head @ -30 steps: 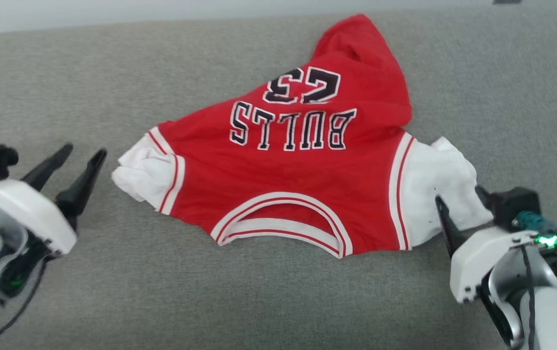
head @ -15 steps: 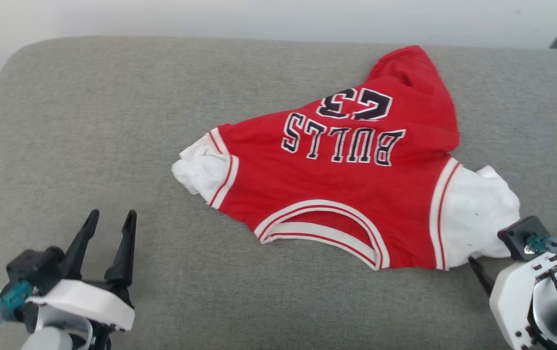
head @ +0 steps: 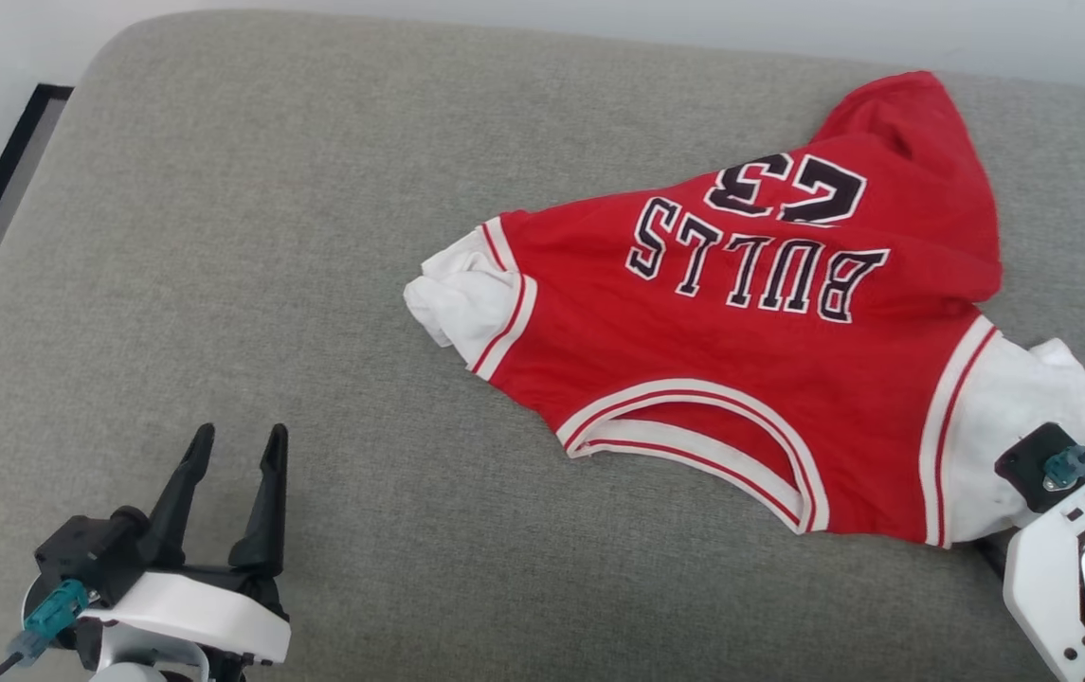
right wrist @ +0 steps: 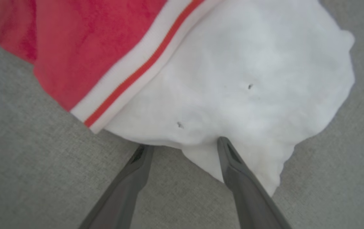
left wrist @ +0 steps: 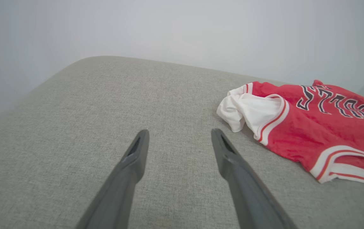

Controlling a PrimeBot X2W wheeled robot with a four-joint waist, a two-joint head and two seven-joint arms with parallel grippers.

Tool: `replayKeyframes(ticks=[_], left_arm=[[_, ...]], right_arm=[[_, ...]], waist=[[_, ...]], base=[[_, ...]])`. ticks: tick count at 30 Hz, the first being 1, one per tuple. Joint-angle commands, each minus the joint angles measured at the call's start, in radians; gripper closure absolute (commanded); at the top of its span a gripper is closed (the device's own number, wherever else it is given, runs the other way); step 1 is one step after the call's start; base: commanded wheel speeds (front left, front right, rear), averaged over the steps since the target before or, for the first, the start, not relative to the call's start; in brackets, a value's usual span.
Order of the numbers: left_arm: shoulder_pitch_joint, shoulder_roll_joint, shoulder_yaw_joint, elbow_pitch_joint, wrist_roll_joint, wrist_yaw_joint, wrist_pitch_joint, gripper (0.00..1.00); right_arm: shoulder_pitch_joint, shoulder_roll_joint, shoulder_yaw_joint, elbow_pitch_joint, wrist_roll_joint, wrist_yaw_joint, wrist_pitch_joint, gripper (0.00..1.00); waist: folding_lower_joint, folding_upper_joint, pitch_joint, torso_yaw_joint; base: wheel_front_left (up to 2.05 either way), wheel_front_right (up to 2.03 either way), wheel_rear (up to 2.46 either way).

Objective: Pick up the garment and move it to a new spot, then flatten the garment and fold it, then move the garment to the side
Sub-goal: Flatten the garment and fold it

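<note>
I've got the jersey (head: 741, 379) lying on the right half of a grey cushion (head: 315, 237), a coarse woven upholstery with a rounded far-left corner. The jersey is soft red knit, rumpled rather than flat. Its collar opening faces me and its black, white-outlined lettering and number read upside down. The far end is bunched into a hump. White ribbed trim with a thin red stripe rims the collar and both armholes. The white sleeves are crumpled, the left one wadded into a small lump.

My left fingers (head: 267, 502) are long, dark and tapered. They stand spread apart over bare cushion, well clear of the left sleeve, and hold nothing. The left wrist view shows the same gap, with fabric weave between the fingers (left wrist: 135, 156) and the jersey (left wrist: 321, 127) off to the right.

My right fingers (right wrist: 232, 165) are also released. One tip lies against the near edge of the right sleeve and the other is just at its hem. No cloth is pinched.

Against a second ago, the head camera has swung, so the jersey sits further right in the frame. Its shape hasn't changed. The left fingers, then just beside the left sleeve, have pulled back toward me. The right fingers remain at the right sleeve.
</note>
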Motion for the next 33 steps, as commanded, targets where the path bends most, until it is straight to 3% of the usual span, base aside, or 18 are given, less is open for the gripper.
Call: replayKeyframes(ticks=[1, 3, 4, 5, 6, 7, 11, 13, 15, 17, 19, 22, 24, 28, 33], left_arm=[[-0.010, 0.005, -0.003, -0.008, -0.011, -0.002, -0.005, 0.00], [-0.018, 0.013, -0.016, -0.016, -0.019, -0.002, -0.005, 0.00], [-0.024, 0.020, -0.024, -0.021, -0.022, -0.002, -0.005, 0.00], [-0.032, 0.028, -0.037, -0.025, -0.029, -0.002, -0.005, 0.00], [-0.038, 0.040, -0.048, -0.029, -0.037, -0.002, -0.005, 0.00], [-0.049, 0.058, -0.065, -0.033, -0.040, -0.002, -0.005, 0.00], [-0.106, 0.153, -0.150, -0.035, -0.075, -0.002, -0.005, 0.00], [-0.144, 0.219, -0.248, -0.026, -0.150, -0.002, -0.005, 0.00], [-0.212, 0.308, -0.340, -0.023, -0.248, 0.000, 0.035, 0.00], [-0.289, 0.397, -0.441, -0.031, -0.340, 0.000, 0.115, 0.00], [-0.365, 0.450, -0.531, -0.047, -0.471, 0.000, 0.213, 0.00], [-0.477, 0.532, -0.633, -0.067, -0.673, -0.001, 0.419, 0.00], [-0.543, 0.554, -0.676, -0.069, -0.790, 0.000, 0.541, 0.00], [-0.621, 0.558, -0.701, -0.036, -0.901, -0.001, 0.646, 0.00], [-0.711, 0.523, -0.726, 0.045, -1.000, -0.001, 0.734, 0.00]], right_arm=[[0.000, 0.010, 0.002, 0.018, 0.004, 0.000, -0.008, 0.00], [0.001, 0.020, 0.001, 0.038, -0.004, 0.000, -0.017, 0.00], [0.001, 0.028, 0.001, 0.045, -0.005, 0.000, -0.020, 0.22], [-0.001, 0.033, 0.002, 0.051, -0.009, 0.000, -0.023, 0.58], [-0.005, 0.037, 0.005, 0.055, -0.013, 0.000, -0.026, 0.85], [-0.008, 0.040, 0.004, 0.059, -0.020, -0.001, -0.028, 1.00], [-0.021, 0.059, 0.002, 0.075, -0.042, -0.002, -0.043, 1.00], [-0.030, 0.071, 0.006, 0.076, -0.052, -0.002, -0.048, 0.99], [-0.049, 0.072, 0.013, 0.074, -0.066, -0.002, -0.052, 0.89], [-0.065, 0.078, 0.019, 0.073, -0.070, -0.002, -0.047, 0.94], [-0.081, 0.081, 0.021, 0.076, -0.074, -0.002, -0.043, 1.00], [-0.088, 0.086, 0.022, 0.082, -0.082, -0.003, -0.031, 1.00], [-0.093, 0.093, 0.025, 0.078, -0.085, -0.003, -0.023, 1.00], [-0.107, 0.109, 0.032, 0.069, -0.097, -0.003, -0.016, 1.00], [-0.125, 0.130, 0.043, 0.063, -0.116, -0.003, -0.009, 1.00]], waist=[[0.0000, -0.0001, 0.011, 0.009], [0.0000, -0.0001, 0.019, 0.010], [0.0000, -0.0001, 0.023, 0.010], [0.0000, -0.0001, 0.027, 0.008], [0.0000, -0.0001, 0.030, 0.005], [0.0000, -0.0001, 0.033, 0.002], [0.0000, -0.0001, 0.046, -0.014], [0.0000, -0.0001, 0.054, -0.024], [0.0000, -0.0001, 0.064, -0.033], [0.0000, -0.0001, 0.078, -0.041], [0.0000, -0.0001, 0.091, -0.045], [0.0000, -0.0001, 0.108, -0.047], [0.0000, -0.0001, 0.122, -0.050], [0.0000, -0.0001, 0.141, -0.058], [0.0000, -0.0001, 0.167, -0.074]], base=[[0.00, 0.00, 0.00], [0.00, 0.00, 0.00], [0.00, 0.00, 0.00], [0.00, 0.00, 0.00], [0.00, 0.00, 0.00], [0.00, 0.00, 0.00], [0.00, 0.00, 0.00], [0.00, 0.00, 0.00], [0.00, 0.00, 0.00], [0.00, 0.00, 0.00], [0.00, 0.00, 0.00], [0.00, 0.00, 0.00], [0.00, 0.00, 0.00], [0.00, 0.00, 0.00], [0.00, 0.00, 0.00]])
